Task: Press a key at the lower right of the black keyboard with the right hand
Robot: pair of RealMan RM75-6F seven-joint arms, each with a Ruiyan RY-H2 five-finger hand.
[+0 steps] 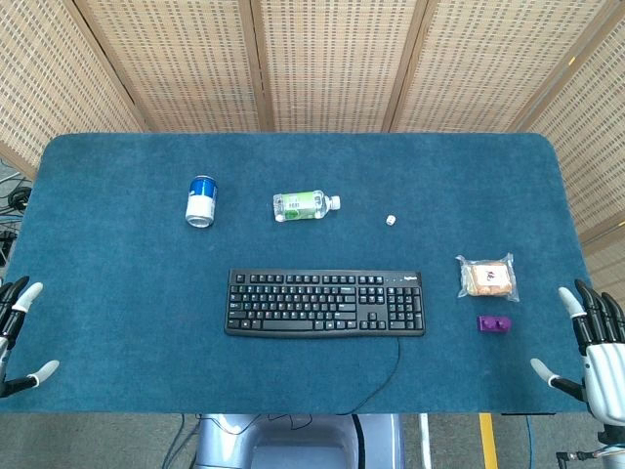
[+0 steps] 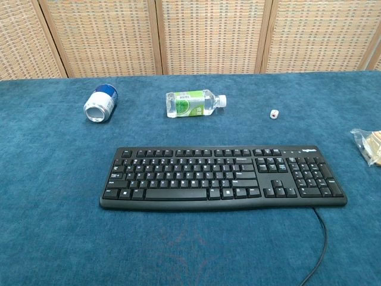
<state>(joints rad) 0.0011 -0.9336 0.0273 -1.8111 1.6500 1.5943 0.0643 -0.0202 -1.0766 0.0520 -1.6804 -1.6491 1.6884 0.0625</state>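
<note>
The black keyboard (image 1: 325, 303) (image 2: 222, 177) lies flat at the middle of the blue table, its cable (image 1: 386, 376) trailing off the front edge. My right hand (image 1: 594, 344) hovers at the table's front right corner, well to the right of the keyboard, fingers spread and holding nothing. My left hand (image 1: 18, 332) shows at the front left edge, fingers also apart and empty. Neither hand appears in the chest view. The keyboard's lower right keys (image 2: 329, 190) are uncovered.
A blue can (image 1: 200, 201) lies at the back left and a green-labelled bottle (image 1: 304, 205) on its side behind the keyboard. A small white piece (image 1: 390, 221), a bagged snack (image 1: 487, 277) and a purple block (image 1: 494, 323) sit to the keyboard's right.
</note>
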